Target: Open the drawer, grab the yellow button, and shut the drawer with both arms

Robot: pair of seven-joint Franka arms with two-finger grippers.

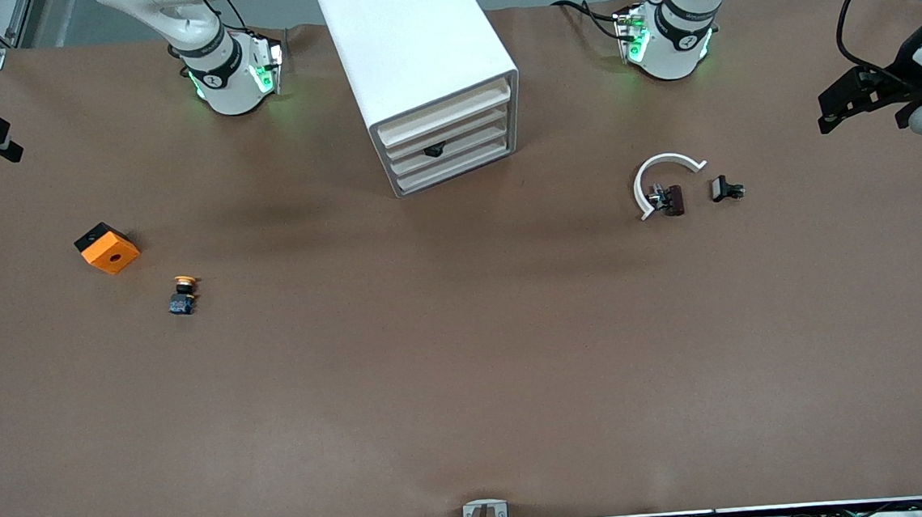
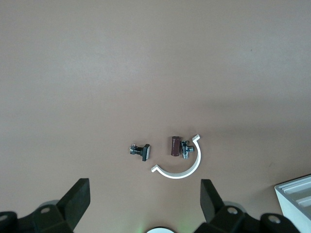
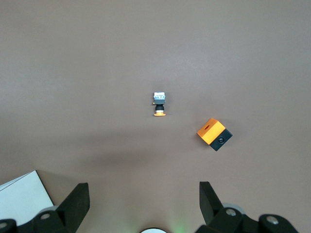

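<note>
The white cabinet [image 1: 423,66] stands at the table's middle near the arms' bases, with all its drawers shut. The drawer [image 1: 445,148] with the tiny black knob [image 1: 435,151] is shut flush. The button [image 1: 182,296] lies on the table toward the right arm's end, its orange cap toward the orange block; it also shows in the right wrist view [image 3: 159,104]. My right gripper [image 3: 144,204] is open and empty, high over the table, apart from the button. My left gripper [image 2: 146,204] is open and empty, high over the white ring. Both grippers show in the front view.
The orange block [image 1: 107,248] lies beside the button, farther from the front camera. A white curved ring [image 1: 661,180] with small dark parts [image 1: 668,199] and a small black part [image 1: 725,189] lie toward the left arm's end. My black grippers hang over the table's ends.
</note>
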